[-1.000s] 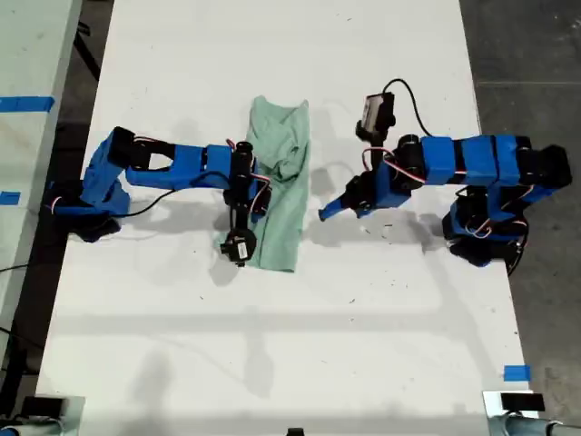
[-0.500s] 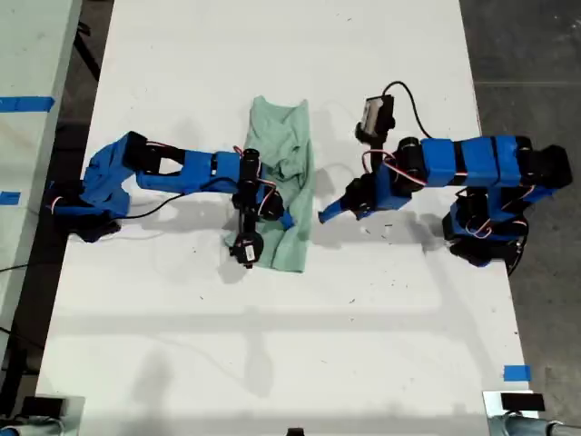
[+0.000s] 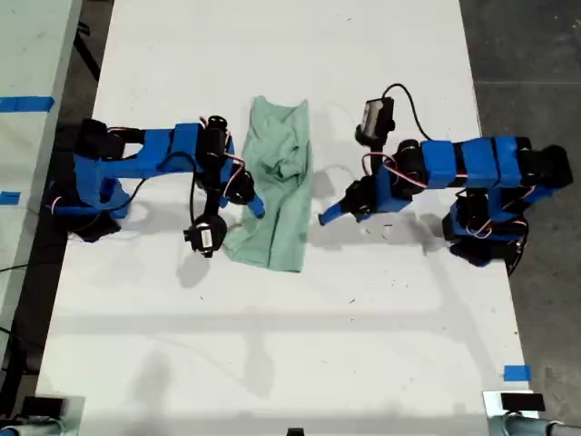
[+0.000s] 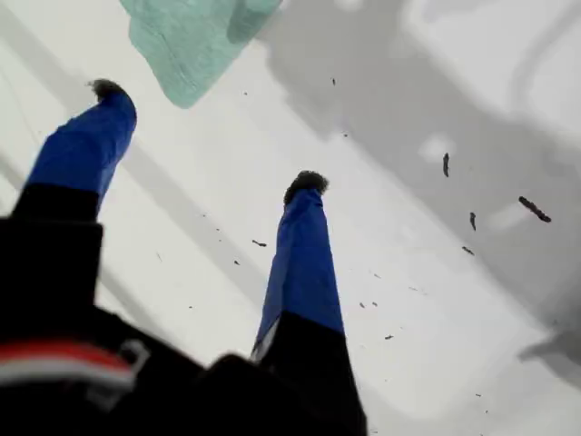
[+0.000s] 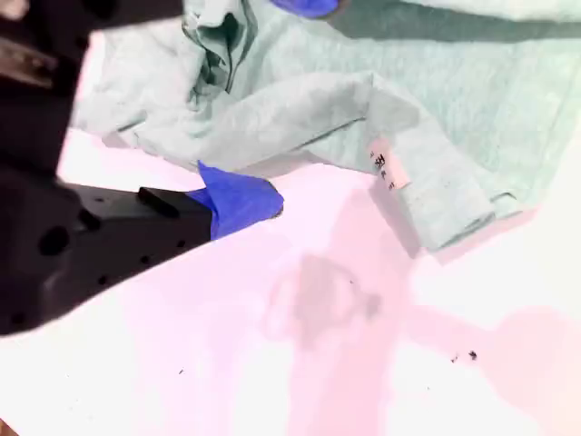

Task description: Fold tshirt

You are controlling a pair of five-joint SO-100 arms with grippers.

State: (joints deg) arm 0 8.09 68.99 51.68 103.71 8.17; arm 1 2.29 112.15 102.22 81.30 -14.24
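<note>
1. While the broad white tabletop [image 3: 363, 318] is staying bare around it, the small pale mint-green soft-cloth tshirt [image 3: 277, 195] is lying mid-table as 1 long narrow strip, bunched at its middle. Its near end is now splaying wider toward the exterior view's left than 1 second ago.
2. My first gripper [image 4: 207, 136] is pulling back toward the exterior view's left, its 2 blue fingers spread wide and holding nothing. I judge 1 lengthwise fold placed and a crosswise fold remaining.
3. My second gripper [image 3: 329, 213] is staying just beside the strip's edge on the exterior view's right. Its 2 fingers are showing spread apart, so it is open.
4. Only the second wrist view is showing the small white collar label [image 5: 381, 163].
</note>
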